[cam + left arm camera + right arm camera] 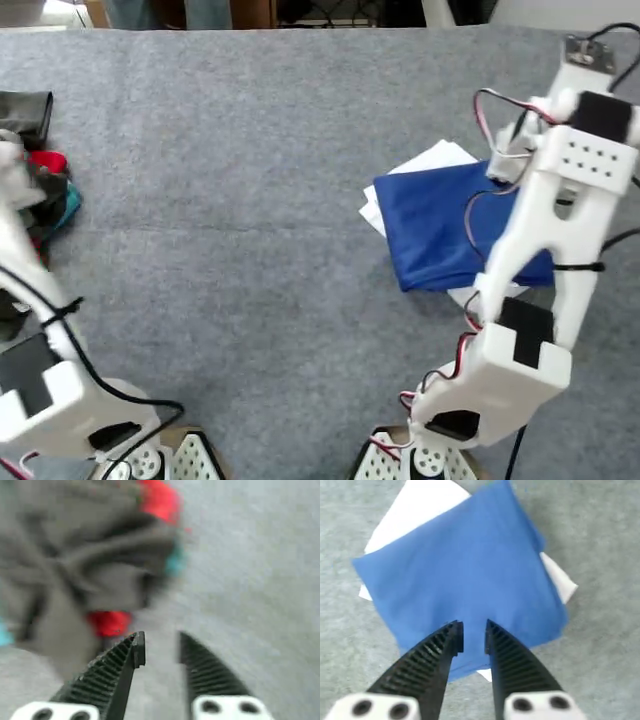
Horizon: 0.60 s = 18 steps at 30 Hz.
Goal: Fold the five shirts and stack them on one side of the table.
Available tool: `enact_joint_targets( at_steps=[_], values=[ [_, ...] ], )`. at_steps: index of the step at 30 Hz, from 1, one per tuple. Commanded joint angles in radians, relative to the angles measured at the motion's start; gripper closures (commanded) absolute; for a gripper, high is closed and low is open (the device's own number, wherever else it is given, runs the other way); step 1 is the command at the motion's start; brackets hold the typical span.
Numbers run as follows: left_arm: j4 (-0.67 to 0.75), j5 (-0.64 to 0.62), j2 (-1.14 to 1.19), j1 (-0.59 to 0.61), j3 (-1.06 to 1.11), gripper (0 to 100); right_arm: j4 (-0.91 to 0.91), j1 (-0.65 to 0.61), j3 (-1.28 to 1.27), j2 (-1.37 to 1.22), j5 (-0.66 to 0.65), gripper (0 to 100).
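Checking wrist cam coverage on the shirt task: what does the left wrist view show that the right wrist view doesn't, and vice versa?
Left wrist: a crumpled heap of unfolded shirts, grey with red and teal showing, ahead of the open left hand. Right wrist: a folded blue shirt lying on a folded white shirt, beneath the open right hand. Both: the grey table cover.
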<state>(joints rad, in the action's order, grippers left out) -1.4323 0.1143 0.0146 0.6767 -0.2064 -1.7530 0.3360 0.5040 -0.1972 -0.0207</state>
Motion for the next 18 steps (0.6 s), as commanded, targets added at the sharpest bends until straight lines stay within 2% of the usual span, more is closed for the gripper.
enact_joint_targets(
  at_steps=[1,5,9,12,16,18],
  values=[
    [0.083,0.048,0.064,0.127,-0.071,74,-0.008,-0.081,0.038,0.067,0.029,96.6],
    [0.207,0.072,0.253,0.229,-0.058,74,-0.008,-0.14,0.016,0.068,0.032,97.2],
    [0.31,0.069,0.477,0.254,-0.079,74,-0.005,-0.181,-0.065,0.07,0.032,97.2],
    [0.295,0.069,0.542,0.246,-0.162,80,-0.005,-0.186,-0.084,0.074,0.038,97.2],
    [0.186,0.069,0.554,0.216,-0.272,98,-0.005,-0.18,-0.087,0.076,0.043,97.2],
    [0.081,0.069,0.554,0.194,-0.343,96,-0.005,-0.18,-0.09,0.076,0.043,97.2]
  ],
)
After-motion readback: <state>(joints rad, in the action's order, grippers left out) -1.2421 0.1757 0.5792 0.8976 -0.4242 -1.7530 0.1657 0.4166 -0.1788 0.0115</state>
